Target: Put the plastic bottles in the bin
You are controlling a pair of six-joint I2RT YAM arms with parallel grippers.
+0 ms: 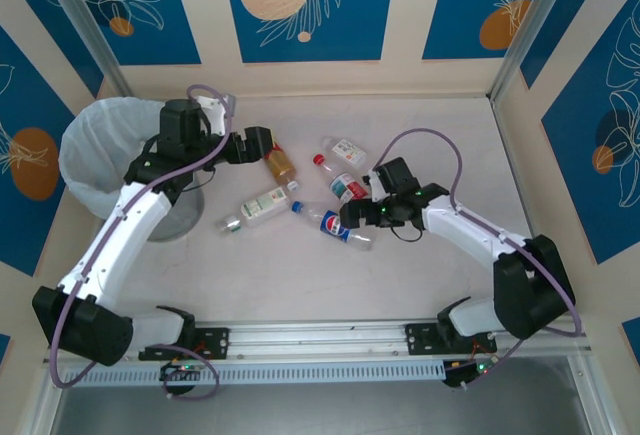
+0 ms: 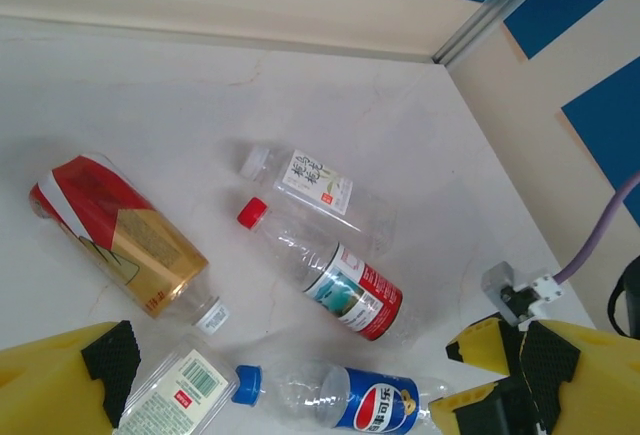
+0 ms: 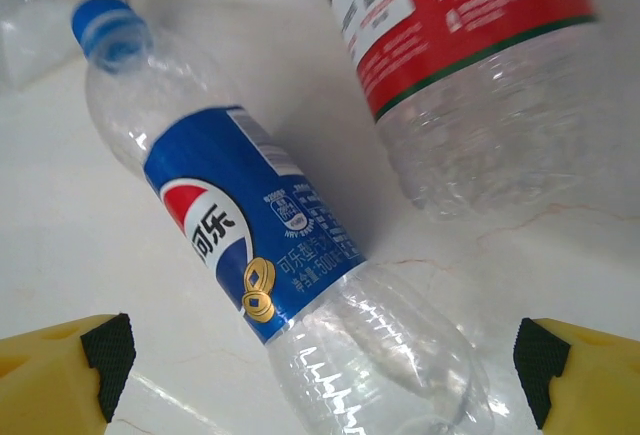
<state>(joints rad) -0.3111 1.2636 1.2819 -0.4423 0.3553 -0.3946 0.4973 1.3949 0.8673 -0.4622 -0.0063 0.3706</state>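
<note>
Closest to the arm bases, the blue-labelled bottle (image 1: 335, 225) lies on its side on the table (image 1: 280, 275), cap toward the left. The right end effector (image 3: 325, 355) hangs directly over its clear lower body. Its fingers are spread wide, one on each side, touching nothing and holding nothing. That straddle across the bottle's narrow width looks like the set-up for a pinch, so I judge the step in hand to be the grasp of this bottle.

Left of the blue-labelled bottle and a little farther back lies the green-and-white bottle (image 1: 262, 205), one end close to the blue cap. Just beyond the blue-labelled bottle is the red-labelled bottle (image 1: 343, 186), its red cap aimed away. Farther back and to the left rests the gold-and-red bottle (image 1: 280, 163). The left end effector (image 1: 265, 145) hovers a shade farther back and left again, fingers wide apart and empty. It is probably staged there because that side is the shortest carry to the bin. Farthest beyond the blue-labelled bottle sits the white-labelled bottle (image 1: 348, 150).

All five lie flat and loose, so a nudge would likely roll them. The bin (image 1: 85, 140), lined with a bag, stands well to the left of the blue-labelled bottle and farther back, partly behind the left arm. Whether it already holds any bottle I can't make out.
</note>
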